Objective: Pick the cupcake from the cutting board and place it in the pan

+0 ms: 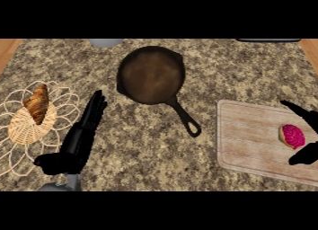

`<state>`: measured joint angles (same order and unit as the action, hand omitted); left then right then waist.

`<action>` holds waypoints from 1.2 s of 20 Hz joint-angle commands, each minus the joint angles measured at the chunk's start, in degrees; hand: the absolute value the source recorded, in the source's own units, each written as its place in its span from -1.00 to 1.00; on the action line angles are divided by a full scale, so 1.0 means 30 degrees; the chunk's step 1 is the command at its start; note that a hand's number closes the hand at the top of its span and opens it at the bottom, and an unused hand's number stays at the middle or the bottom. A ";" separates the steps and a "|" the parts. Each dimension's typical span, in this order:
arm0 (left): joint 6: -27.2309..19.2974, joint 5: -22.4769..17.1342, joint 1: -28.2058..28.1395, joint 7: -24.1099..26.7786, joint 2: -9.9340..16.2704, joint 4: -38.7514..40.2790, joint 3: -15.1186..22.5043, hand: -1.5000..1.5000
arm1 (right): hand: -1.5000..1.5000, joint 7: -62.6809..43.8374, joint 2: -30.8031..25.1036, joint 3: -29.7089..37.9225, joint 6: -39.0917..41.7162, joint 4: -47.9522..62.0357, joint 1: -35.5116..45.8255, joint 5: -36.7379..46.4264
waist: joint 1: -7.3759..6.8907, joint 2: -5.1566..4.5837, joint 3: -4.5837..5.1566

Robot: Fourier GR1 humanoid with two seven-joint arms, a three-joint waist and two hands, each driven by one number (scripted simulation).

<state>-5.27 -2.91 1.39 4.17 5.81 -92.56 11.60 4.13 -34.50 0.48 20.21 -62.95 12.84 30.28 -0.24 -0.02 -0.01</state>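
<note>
Pink-topped cupcake (292,136) between the spread right robot hand (312,134) fingers, seemingly untouched; no legible writing.

I see a speckled tan-brown granite counter (254,72), dark brown pan (150,74), pale wood-grain cutting board (248,139). Cupcake (292,136) has magenta frosting on a tan base. Both hands black (82,130) (311,134); cream wicker basket (29,128) with golden-brown croissant (37,103).
</note>
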 commanded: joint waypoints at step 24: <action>0.0869 0.0502 0.0551 -0.0214 -0.0273 0.0583 -0.0755 0.00 | 1.00 -0.0875 0.6845 -0.3448 -0.5670 -0.0922 0.3024 0.6097 | -0.0555 0.0233 0.0119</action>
<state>-3.52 -1.38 2.39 4.09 4.23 -91.25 9.38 10.28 -26.80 -3.48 6.78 -59.93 18.26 45.77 -0.09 0.78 1.18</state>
